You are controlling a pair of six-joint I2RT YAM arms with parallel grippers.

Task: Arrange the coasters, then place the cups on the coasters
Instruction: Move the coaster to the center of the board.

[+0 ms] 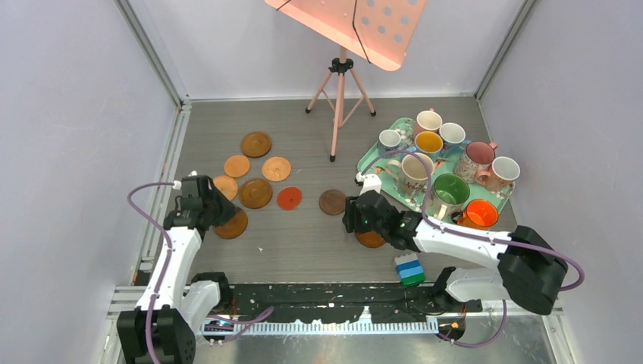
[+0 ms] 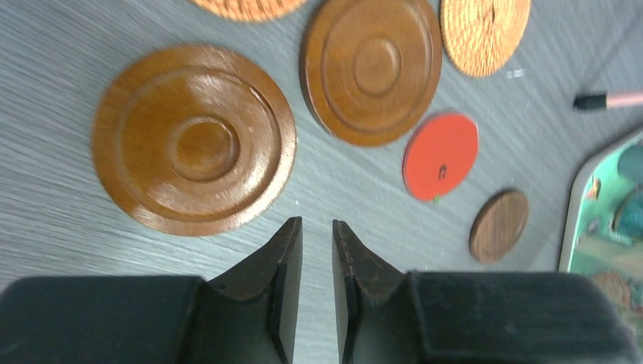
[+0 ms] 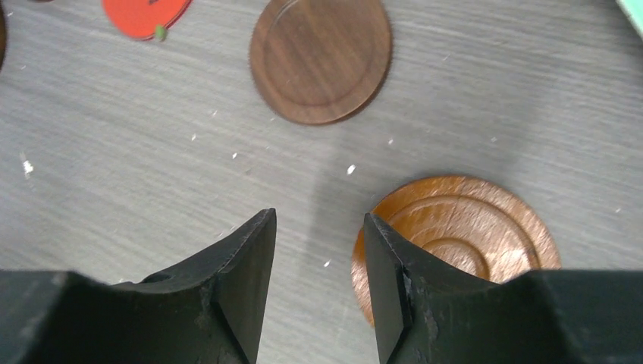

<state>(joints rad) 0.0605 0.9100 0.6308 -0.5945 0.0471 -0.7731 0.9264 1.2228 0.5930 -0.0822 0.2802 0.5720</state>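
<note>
Black right end effector [image 3: 318,215] half-open above grooved coaster [image 3: 470,220].

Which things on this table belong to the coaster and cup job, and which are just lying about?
Job: the wooden coasters, the red coaster, the mugs standing on the mint tray.
Lying about: the tray itself, the pink music stand, the blue and green block stack.
</note>
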